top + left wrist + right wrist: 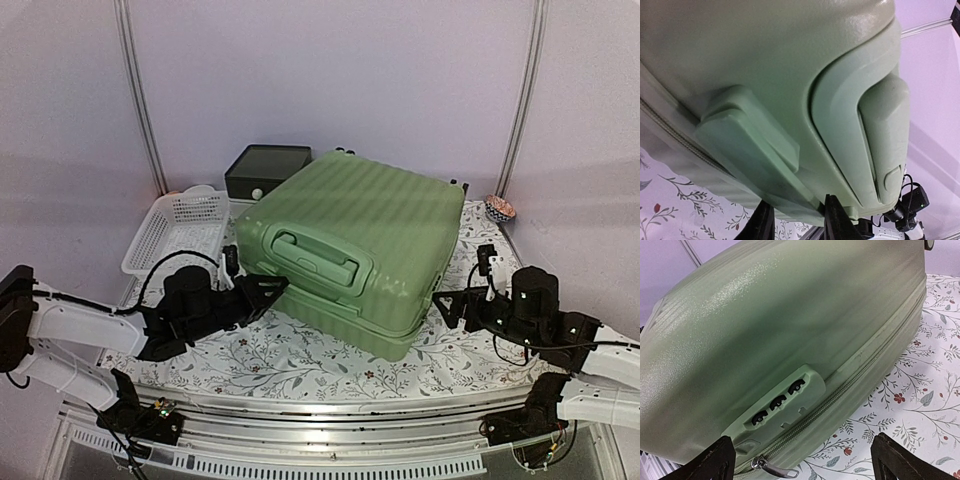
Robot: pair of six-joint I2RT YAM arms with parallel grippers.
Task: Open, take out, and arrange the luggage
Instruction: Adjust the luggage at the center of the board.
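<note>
Opening is the step in hand: the luggage [360, 240] lies flat and shut at mid-table on the floral tablecloth [300, 360], ribbed shell up, zip closed where visible. The left gripper [262, 292] sits against the luggage's near-left corner, below the recessed handle [315, 258]. Its fingers are a little apart with the shell's rim between them; I cannot tell whether it grips or merely touches. The right gripper [447, 308] is at the luggage's right side, jaws wide apart, holding nothing. The zipper pull [774, 469] lies just ahead of it, under the combination lock [777, 405]. Judgement: the next move calls for closing on that pull and drawing it along the seam. A white basket [175, 230] and a dark box [265, 170] stand behind the luggage's left end.
</note>
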